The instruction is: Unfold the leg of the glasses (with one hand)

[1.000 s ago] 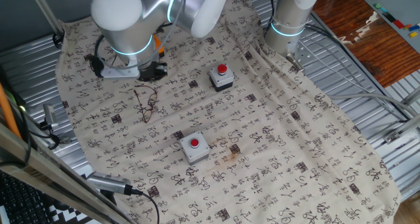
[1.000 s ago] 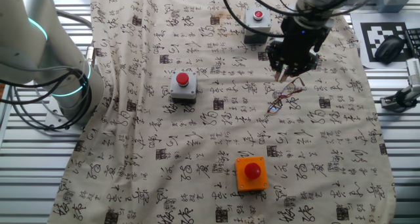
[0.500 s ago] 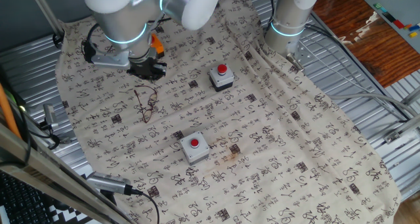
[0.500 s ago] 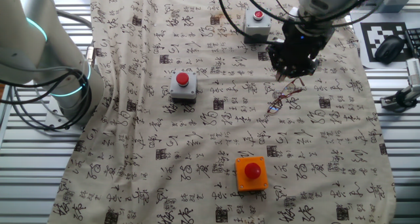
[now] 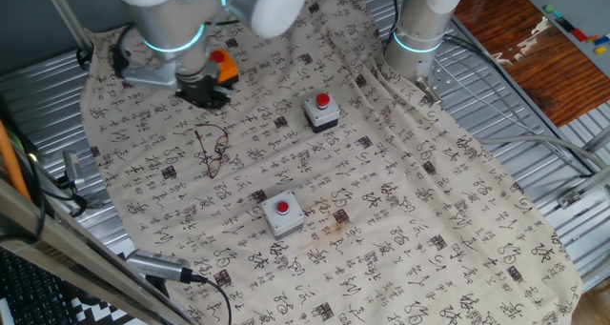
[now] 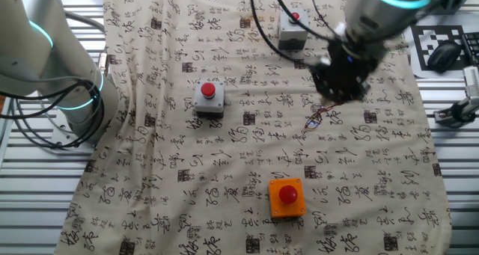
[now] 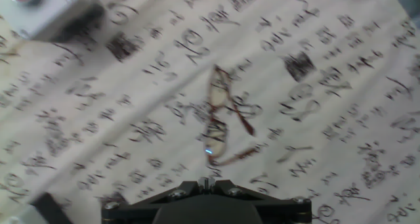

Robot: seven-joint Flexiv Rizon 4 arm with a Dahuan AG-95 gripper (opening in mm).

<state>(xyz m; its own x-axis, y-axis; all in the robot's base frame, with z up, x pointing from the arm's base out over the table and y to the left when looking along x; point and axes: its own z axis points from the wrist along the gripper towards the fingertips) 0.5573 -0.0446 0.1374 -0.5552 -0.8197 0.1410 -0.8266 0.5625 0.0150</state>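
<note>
On cloth [image 5: 410,201], glasses [image 5: 212,152] lie loose below tool [image 5: 203,93].

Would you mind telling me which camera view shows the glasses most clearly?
The hand view: the glasses fill the centre, with frame and temples visible despite blur. In both fixed views they are only a small thin wire shape on the cloth, with the gripper just above them in one.

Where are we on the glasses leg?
Done: one leg looks swung out from the frame of the glasses, which lie flat on the cloth. In hand: nothing; the gripper hangs above them, apart from them, its fingers in sight at the bottom of the hand view. Left: blur hides whether that leg is fully open, so that needs checking.
</note>
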